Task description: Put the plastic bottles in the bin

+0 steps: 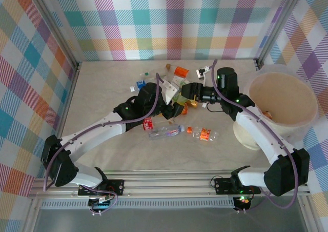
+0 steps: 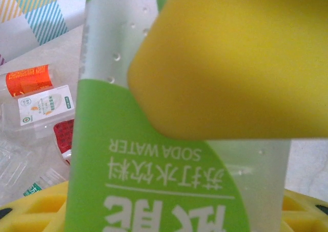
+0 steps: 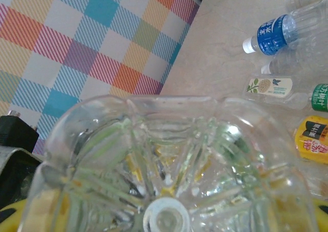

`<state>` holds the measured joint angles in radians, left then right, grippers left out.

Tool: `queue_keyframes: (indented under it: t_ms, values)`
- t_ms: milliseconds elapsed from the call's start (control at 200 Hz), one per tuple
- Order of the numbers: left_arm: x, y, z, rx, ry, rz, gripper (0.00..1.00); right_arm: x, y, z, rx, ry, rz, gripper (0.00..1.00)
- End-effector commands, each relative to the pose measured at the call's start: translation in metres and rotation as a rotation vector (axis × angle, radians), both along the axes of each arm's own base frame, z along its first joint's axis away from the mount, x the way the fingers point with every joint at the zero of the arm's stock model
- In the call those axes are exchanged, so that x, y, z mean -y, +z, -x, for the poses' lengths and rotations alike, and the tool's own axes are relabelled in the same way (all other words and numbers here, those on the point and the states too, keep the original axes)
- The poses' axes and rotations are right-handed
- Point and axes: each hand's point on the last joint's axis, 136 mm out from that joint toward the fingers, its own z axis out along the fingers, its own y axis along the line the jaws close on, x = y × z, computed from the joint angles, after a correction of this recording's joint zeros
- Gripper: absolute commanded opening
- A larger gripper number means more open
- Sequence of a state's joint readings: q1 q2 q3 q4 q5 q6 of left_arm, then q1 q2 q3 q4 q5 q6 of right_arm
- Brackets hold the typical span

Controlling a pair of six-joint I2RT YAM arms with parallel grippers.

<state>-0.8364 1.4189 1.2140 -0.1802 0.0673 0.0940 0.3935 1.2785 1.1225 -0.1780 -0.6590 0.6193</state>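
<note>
The left pincer (image 2: 195,165) is clenched on the green bottle (image 2: 102,139). The right pincer (image 3: 169,211) has its fingers on both sides of that bottle's bottom end. I cannot tell if it is squeezing. I think this is a hand-over. Next, the right one must grip tight, the left one must let go, and the bottle must go to the bin (image 1: 246,137) behind the right pincer. Other bottles, like the blue bottle (image 3: 271,34), lie below the pincers. Nothing seems to block the way.

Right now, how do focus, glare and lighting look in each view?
Top external: even light, soft shadows, sharp. Left wrist: the yellow tool pad blurs up close, while the green-label bottle behind it is readable. Right wrist: a clear bottle at the lens warps and glints; the blue-label bottle beyond is sharper.
</note>
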Motion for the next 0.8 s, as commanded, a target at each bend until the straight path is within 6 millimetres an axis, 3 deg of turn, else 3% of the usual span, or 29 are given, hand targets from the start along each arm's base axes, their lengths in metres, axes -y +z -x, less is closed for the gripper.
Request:
queue_keyframes:
  t_ms: [0, 220, 345, 430, 525, 665, 795]
  values:
    - [0.011, 0.023, 0.000, 0.039, -0.016, 0.059, 0.47, 0.002, 0.012, -0.001, 0.043, -0.014, 0.016, 0.54]
    - [0.009, 0.021, -0.005, 0.033, 0.017, 0.062, 0.52, 0.008, 0.014, -0.002, 0.086, -0.049, 0.037, 0.41]
    - [0.005, 0.019, -0.011, 0.019, 0.068, 0.056, 0.63, 0.015, 0.015, -0.005, 0.101, -0.095, 0.076, 0.38]
    - [0.001, 0.020, -0.015, 0.010, 0.099, 0.068, 0.76, 0.028, 0.014, -0.010, 0.123, -0.162, 0.147, 0.37]
    - [0.000, 0.025, -0.012, 0.018, 0.089, 0.098, 0.83, 0.041, 0.014, -0.015, 0.156, -0.219, 0.237, 0.35]
    - [-0.007, 0.035, -0.006, 0.048, 0.084, 0.156, 0.91, 0.059, 0.027, -0.018, 0.243, -0.272, 0.340, 0.34]
    - [-0.018, 0.043, -0.006, 0.072, 0.129, 0.192, 1.00, 0.079, 0.052, -0.020, 0.361, -0.341, 0.431, 0.32]
